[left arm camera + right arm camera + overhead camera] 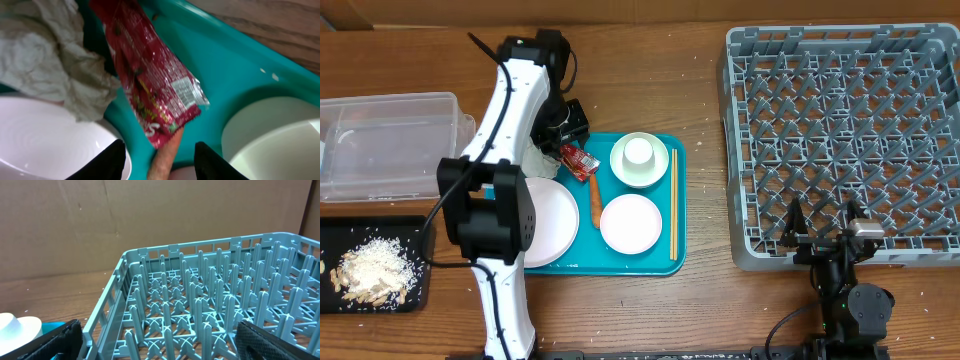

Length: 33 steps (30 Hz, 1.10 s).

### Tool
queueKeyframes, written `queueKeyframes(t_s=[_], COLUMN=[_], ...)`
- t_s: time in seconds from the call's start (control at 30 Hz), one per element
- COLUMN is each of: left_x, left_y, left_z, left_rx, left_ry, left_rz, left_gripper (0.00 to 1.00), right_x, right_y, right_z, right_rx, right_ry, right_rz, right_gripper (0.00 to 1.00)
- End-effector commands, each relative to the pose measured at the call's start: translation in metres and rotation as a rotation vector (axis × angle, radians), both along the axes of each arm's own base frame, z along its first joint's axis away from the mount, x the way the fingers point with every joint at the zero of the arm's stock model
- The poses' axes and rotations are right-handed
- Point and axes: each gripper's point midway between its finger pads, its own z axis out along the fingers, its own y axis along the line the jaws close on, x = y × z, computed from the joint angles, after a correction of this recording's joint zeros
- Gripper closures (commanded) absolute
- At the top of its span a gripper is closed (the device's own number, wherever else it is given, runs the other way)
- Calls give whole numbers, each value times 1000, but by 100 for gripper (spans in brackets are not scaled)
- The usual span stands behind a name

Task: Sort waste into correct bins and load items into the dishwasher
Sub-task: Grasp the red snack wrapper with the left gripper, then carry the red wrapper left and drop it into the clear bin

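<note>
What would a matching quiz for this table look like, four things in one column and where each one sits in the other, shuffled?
Things:
1 food scraps
2 small cup
3 chopsticks
4 clear tub

Places:
A along the teal tray's right side
B far left, beyond the black tray
C on the black tray
D inside a bowl

Pairs: 1-C, 2-D, 3-A, 4-B.

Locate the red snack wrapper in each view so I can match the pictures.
Overhead: red snack wrapper on the teal tray's upper left.
Left wrist: centre frame, running diagonally.
Right wrist: not in it.
Landmark in both: orange stick at its lower end.
</note>
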Motion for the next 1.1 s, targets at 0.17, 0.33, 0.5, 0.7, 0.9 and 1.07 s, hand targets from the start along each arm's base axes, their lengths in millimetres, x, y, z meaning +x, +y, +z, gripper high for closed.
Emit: queueKeyframes(t_s=[0.17,0.33,0.5,0.7,0.9,1.07], left_x=[-5,0,-6,-3,-7,1], left_y=[4,12,9,9,8,13], left_z=[-43,-45,-59,-61,-59,-21], left_rx=[29,80,62,59,54,56], left_ry=[104,83,99,89,104,88], left_rz=[61,81,82,79,79,69], left_gripper=[55,54,55,66,96,96], right_x=[0,0,0,0,0,0], right_y=[-2,-2,-2,-2,-2,-2], right_z=[-2,-2,-2,-2,-2,-2], right_rx=[-4,-4,-4,-4,-4,-4], right_ry=[-4,-4,-4,-4,-4,-4], right_rz=[-12,-12,-12,-12,-12,-12], right_gripper=[0,0,0,0,0,0])
